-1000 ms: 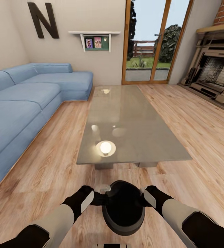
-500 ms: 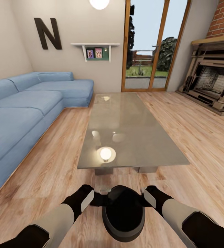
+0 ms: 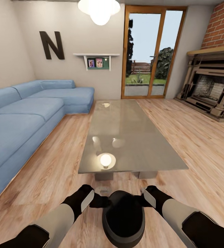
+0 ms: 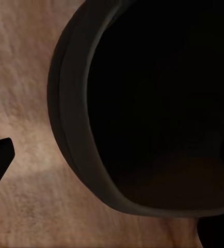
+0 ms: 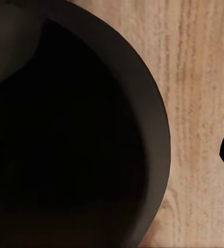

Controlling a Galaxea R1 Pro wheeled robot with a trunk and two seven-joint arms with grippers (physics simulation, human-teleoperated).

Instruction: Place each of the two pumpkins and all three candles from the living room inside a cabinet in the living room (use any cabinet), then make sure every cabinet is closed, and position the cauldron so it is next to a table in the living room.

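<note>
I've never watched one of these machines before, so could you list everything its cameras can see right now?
Cauldron: one, black with greyish rim, between the two arms, above the floor in front of the table's near end.
Table: one, grey glass top, mid-room.
Sofa: one, blue, left side.
Fireplace: one, grey, under red brick, right.
Glass door: one, wood-framed, far wall.
Shelf: one, white, with pictures.
Letter N: one, dark, on wall.
Ceiling lamp: one, white.
Floor: light wood planks.
Left gripper, right gripper: black, at the cauldron's sides.
</note>
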